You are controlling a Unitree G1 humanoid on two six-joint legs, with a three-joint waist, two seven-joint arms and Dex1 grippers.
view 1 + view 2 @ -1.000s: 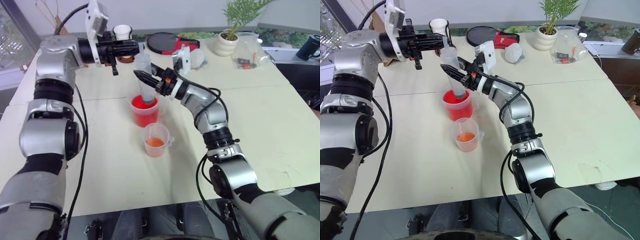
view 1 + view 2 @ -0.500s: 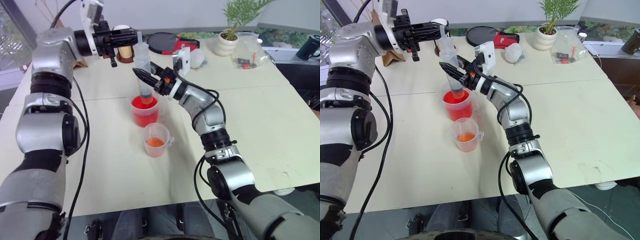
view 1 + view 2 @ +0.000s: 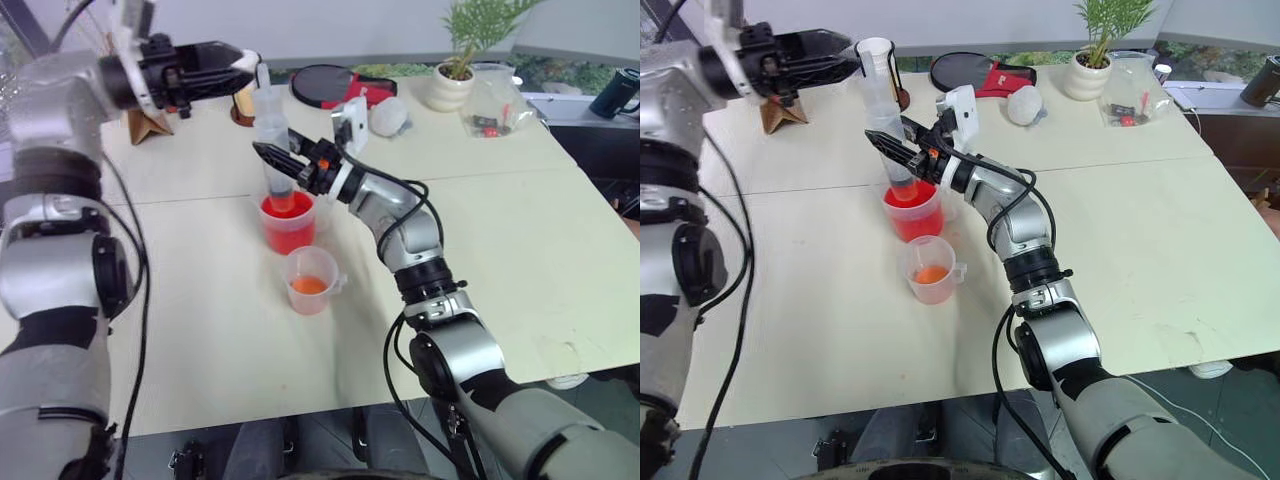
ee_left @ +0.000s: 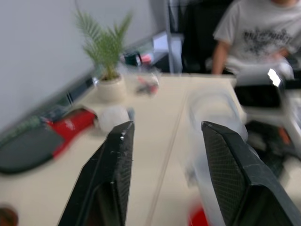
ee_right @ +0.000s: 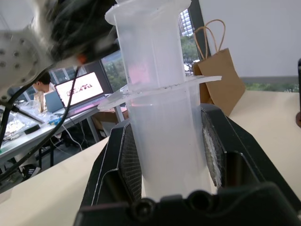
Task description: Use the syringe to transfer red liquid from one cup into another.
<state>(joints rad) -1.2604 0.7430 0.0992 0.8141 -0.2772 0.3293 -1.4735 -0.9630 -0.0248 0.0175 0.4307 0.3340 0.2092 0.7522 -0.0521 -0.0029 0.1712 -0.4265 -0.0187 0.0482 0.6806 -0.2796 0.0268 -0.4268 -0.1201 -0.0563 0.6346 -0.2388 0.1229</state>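
Right end effector point(image 3: 272, 157) grips syringe point(image 3: 275, 150) tip-down in big cup point(image 3: 288, 222); left end effector point(image 3: 845, 62) released beside plunger top, so a tilt could spill red liquid point(image 3: 286, 212).

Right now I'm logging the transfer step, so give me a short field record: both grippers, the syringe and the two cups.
right gripper: shut on the syringe barrel
syringe: upright, tip dipped in the larger cup
left gripper: open, beside the plunger top, not gripping it
larger cup: bright red liquid inside, on the table
smaller cup: a little orange-red liquid, just in front of the larger cup
table: pale, both cups near its middle
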